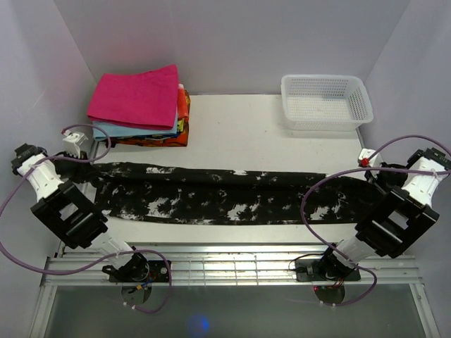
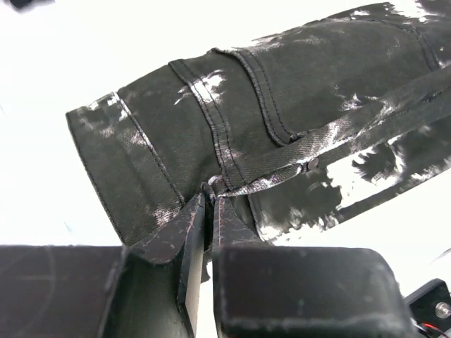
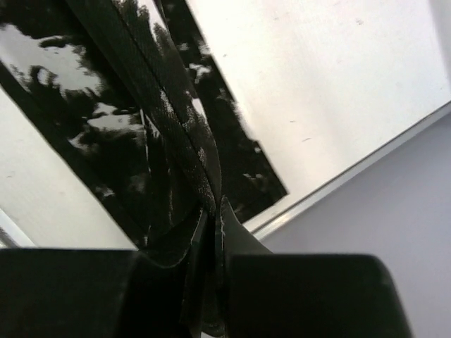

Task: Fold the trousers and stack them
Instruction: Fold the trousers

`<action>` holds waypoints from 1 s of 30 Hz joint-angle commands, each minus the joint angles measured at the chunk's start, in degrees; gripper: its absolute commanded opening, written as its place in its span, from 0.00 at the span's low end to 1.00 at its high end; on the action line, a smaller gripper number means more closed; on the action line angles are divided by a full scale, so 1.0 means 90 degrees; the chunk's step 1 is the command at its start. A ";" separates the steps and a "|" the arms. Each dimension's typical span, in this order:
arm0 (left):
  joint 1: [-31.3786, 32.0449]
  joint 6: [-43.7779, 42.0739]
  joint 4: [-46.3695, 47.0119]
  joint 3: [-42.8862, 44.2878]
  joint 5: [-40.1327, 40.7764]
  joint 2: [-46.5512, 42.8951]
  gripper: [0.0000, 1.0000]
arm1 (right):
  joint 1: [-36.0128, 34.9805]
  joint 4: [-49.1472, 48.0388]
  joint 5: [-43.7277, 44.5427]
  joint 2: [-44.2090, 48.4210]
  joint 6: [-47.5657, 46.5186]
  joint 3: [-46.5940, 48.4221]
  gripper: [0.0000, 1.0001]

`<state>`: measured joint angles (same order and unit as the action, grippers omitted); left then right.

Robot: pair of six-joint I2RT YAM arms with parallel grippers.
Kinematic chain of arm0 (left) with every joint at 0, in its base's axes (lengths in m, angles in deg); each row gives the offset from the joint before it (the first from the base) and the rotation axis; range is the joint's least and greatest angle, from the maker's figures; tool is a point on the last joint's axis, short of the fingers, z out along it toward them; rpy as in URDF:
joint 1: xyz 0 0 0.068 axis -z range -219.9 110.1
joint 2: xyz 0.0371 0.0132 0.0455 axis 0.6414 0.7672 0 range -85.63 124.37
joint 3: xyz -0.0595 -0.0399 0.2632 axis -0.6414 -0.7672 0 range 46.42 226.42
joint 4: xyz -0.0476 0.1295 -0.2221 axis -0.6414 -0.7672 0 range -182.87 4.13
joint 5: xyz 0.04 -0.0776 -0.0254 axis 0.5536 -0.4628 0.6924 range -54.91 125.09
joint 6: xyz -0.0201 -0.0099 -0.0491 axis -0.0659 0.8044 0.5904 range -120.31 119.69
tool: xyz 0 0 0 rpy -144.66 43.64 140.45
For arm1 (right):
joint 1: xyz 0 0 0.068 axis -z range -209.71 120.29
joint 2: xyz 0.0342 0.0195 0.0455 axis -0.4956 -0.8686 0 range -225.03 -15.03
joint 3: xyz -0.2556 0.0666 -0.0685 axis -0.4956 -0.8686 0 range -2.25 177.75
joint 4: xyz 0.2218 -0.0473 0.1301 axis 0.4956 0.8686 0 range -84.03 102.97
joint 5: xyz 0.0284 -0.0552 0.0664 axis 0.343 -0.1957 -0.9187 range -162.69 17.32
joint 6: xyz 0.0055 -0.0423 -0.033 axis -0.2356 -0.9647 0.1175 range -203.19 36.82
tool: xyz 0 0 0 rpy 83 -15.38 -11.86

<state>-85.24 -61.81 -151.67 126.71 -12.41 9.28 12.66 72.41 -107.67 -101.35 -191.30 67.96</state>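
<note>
Table point(image 1: 246, 134): trousers point(image 1: 225, 193) partly lifted, one long edge held up, L-to-R across middle.
Left gripper point(image 2: 209, 204) pinches fabric at seam, left end.
Right gripper point(image 3: 217, 215) pinches fabric edge, right end (thin bite both sides).
Risk: uneven lift btwn arms, cloth may slip out and fold skews.

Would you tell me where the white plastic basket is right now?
In the top view, the white basket sits at the far right corner of the table, beyond the right end of the trousers and opposite the pile of folded cloths.
</note>
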 commanded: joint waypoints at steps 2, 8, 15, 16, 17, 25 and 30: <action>-0.1191 -0.1579 0.0584 -0.0521 0.0132 -0.0341 0.00 | 0.0819 -0.0789 0.0810 0.0109 -0.1033 -0.0485 0.08; -0.1310 -0.2717 0.0747 -0.2405 0.1029 -0.0010 0.00 | 0.0839 -0.2204 0.1542 0.0373 -0.1715 -0.2565 0.08; -0.1737 -0.2814 0.0575 -0.2194 0.1063 0.0129 0.98 | 0.0859 -0.2462 0.1808 0.0344 -0.1249 -0.2462 0.86; -0.1807 -0.3144 0.0322 -0.2038 0.0944 0.0060 0.98 | 0.0868 -0.2160 0.1604 0.0324 -0.1143 -0.2199 0.89; -0.1827 -0.3273 -0.0155 -0.1746 0.0865 0.0001 0.98 | 0.0868 -0.1500 0.1466 0.0295 -0.1093 -0.1926 0.90; -0.1915 -0.4181 -0.1624 -0.1019 0.0415 -0.1089 0.98 | 0.0907 0.0556 0.0714 0.0217 -0.0635 0.0037 0.91; -0.1818 -0.3486 -0.1615 -0.0876 -0.0082 -0.1318 0.98 | 0.0898 0.0958 0.0499 -0.0202 0.0419 0.0567 0.88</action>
<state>-102.00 -95.79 -161.75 116.94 -7.63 -1.98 20.31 74.64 -100.30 -100.79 -193.22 70.19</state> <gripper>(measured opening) 0.979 0.890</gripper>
